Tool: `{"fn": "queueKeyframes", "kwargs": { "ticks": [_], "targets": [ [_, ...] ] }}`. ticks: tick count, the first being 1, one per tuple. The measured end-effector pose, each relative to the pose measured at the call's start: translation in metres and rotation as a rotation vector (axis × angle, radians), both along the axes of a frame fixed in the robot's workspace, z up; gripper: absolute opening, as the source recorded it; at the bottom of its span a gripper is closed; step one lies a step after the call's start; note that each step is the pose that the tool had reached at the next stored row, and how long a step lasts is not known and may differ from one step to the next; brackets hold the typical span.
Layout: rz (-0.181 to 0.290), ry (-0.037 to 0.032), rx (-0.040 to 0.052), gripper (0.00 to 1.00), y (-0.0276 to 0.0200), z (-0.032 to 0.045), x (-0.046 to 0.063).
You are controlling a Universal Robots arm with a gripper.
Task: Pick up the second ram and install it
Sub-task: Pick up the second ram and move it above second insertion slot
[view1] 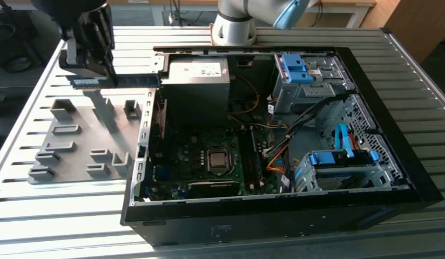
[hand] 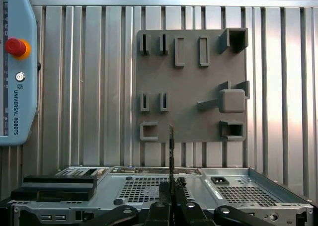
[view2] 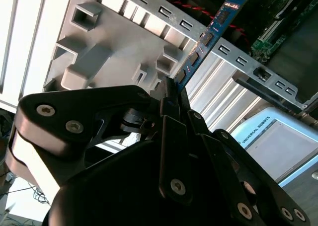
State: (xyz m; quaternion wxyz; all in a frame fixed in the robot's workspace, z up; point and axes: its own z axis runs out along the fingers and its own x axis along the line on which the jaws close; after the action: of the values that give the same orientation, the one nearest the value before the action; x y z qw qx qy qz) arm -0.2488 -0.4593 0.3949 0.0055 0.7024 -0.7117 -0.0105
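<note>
Silver-grey on the arm (view1: 233, 24), pale blue at its joint cap (view1: 291, 13); matte black gripper (view2: 171, 87), chunky linkages, shiny screw heads (view2: 178, 187).

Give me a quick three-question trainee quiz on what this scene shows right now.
1. True or false: the end effector is shut on the second ram.
2. Pick one. The ram is: A, seated in a motherboard slot; B, lying flat on the table; C, held in the air outside the computer case.
3. Fill in: the grey fixture plate lies on the exterior view's ____ of the case.
Key: 1 true; 2 C; 3 left.
</note>
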Motion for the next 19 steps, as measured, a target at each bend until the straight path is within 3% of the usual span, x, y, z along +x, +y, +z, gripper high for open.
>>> {"fn": "queueKeyframes", "kwargs": {
  "ticks": [19],
  "targets": [
    [0.0, 0.0, 0.0, 0.14, -0.0004, -0.0005, 0.035]
  ]
}}
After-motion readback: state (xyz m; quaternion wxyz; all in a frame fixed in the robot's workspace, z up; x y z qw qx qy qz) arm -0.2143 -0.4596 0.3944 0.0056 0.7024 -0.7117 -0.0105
